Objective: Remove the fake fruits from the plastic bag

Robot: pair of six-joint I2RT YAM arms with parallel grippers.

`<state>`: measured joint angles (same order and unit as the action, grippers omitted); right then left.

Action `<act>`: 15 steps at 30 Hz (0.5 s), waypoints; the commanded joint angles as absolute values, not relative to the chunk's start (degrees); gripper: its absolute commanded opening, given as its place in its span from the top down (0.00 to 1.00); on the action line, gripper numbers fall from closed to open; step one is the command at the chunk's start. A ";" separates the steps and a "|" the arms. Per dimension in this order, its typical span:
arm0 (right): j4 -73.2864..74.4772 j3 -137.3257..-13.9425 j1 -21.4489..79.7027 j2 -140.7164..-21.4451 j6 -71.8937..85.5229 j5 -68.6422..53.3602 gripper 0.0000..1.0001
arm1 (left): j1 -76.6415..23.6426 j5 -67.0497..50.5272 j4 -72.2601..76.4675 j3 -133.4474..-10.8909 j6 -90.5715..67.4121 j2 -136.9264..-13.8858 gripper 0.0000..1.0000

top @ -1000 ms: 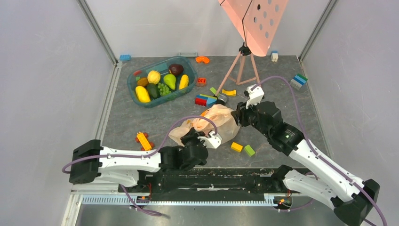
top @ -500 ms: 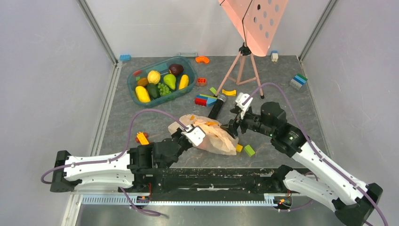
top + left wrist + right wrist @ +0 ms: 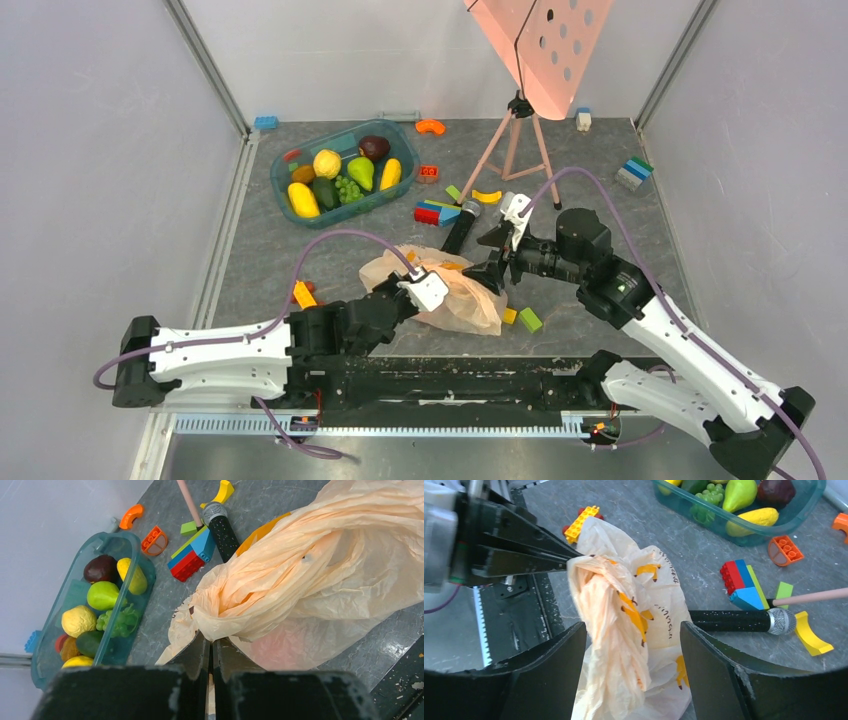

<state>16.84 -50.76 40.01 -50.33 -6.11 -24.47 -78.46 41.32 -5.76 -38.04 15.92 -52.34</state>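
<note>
Two grippers flank the plastic bag (image 3: 455,297), which hangs crumpled from the left one just beyond the arm bases. Nearest, the left gripper (image 3: 211,647) is clamped tight on a bunched fold at the bag's near edge. A reddish shape (image 3: 280,647) shows through the film beside that fold, probably a fruit inside. The film is thin, soft and light. It will likely slide and collapse rather than keep its form, so it is best taken at a gathered fold or the mouth rim, not on flat skin. The right gripper (image 3: 631,635) stands wide either side of a twisted ridge of film, gripping nothing. Beyond the bag lies a microphone (image 3: 462,228). Farthest, fake fruits (image 3: 340,175) fill a teal tub (image 3: 749,539).
</note>
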 commanded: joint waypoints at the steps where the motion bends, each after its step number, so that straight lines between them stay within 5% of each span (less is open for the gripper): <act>1: 17.29 -52.42 40.17 -48.51 -1.80 -28.03 0.29 | -77.12 39.26 -6.15 -40.18 12.28 -52.82 0.98; 15: 16.01 -46.98 40.91 -52.23 -0.08 -27.95 0.39 | -75.67 36.52 -5.82 -40.96 11.99 -52.58 0.98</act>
<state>18.55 -47.57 40.40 -51.18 -1.10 -26.57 -75.99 38.15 -7.16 -38.22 14.55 -52.77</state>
